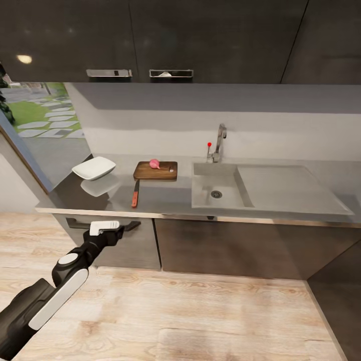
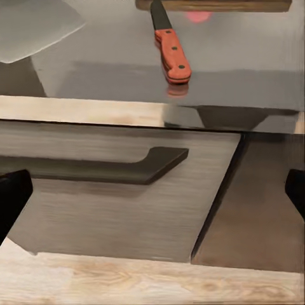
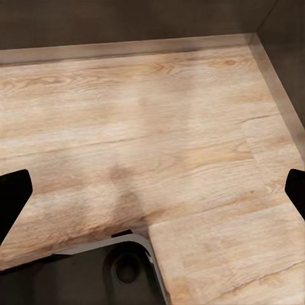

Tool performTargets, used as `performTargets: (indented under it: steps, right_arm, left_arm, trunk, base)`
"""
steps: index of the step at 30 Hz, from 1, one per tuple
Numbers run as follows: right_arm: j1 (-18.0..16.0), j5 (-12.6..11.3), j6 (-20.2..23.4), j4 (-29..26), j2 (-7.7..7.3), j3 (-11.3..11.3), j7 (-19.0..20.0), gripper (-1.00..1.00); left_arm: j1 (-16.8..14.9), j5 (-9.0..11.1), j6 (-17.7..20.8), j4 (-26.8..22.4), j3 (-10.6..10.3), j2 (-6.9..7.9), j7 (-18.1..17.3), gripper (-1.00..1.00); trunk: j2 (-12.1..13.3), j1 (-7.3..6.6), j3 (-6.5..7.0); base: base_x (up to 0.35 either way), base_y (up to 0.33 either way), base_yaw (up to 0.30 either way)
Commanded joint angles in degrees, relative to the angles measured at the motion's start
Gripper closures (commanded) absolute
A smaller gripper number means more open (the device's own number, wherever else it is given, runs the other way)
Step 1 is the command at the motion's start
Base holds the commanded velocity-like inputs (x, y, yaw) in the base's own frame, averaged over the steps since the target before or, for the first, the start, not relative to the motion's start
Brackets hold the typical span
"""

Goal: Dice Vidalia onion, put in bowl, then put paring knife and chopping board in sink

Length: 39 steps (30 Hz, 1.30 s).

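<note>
Countertop (image 1: 165, 200): bowl (image 1: 94, 168) and sink (image 1: 216, 188) hold nothing; both grippers' jaws spread.

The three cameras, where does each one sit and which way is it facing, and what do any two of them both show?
Head view: on the robot's head, facing forward and down at the countertop and sink; the left gripper and forearm show.
Left wrist view: on the left arm, facing the cabinet front and countertop edge; dark fingertips at both sides.
Right wrist view: on the right arm, facing down at the wooden floor.
Shared: head and left wrist views both show the paring knife.

Light wood floor (image 1: 200, 311) below dark upper cabinets (image 1: 150, 35).
</note>
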Motion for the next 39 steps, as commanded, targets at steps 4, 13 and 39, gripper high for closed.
performTargets:
  steps: [4,13,39]
  right_arm:
    - [0.0,0.5,0.0,-0.1,0.06,-0.2,-0.2,-1.00]
    - [0.0,0.5,0.1,-0.1,0.03,-0.2,-0.4,-1.00]
    - [-0.1,1.0,19.5,-23.5,0.37,0.1,-1.8,-1.00]
  left_arm:
    - [-0.1,0.9,-0.6,-0.1,-0.2,2.66,-0.8,-1.00]
    - [-0.1,3.1,-12.8,-0.1,-4.8,10.82,-1.1,-1.00]
    - [-0.1,12.5,-21.1,0.1,-21.7,16.66,-0.6,-1.00]
  trunk:
    - [-0.1,0.04,-0.10]
    - [-0.1,0.04,-0.10]
    - [-0.1,0.04,-0.10]
  base:
    - [0.000,0.000,0.000]
    - [0.000,0.000,0.000]
    - [0.000,0.000,0.000]
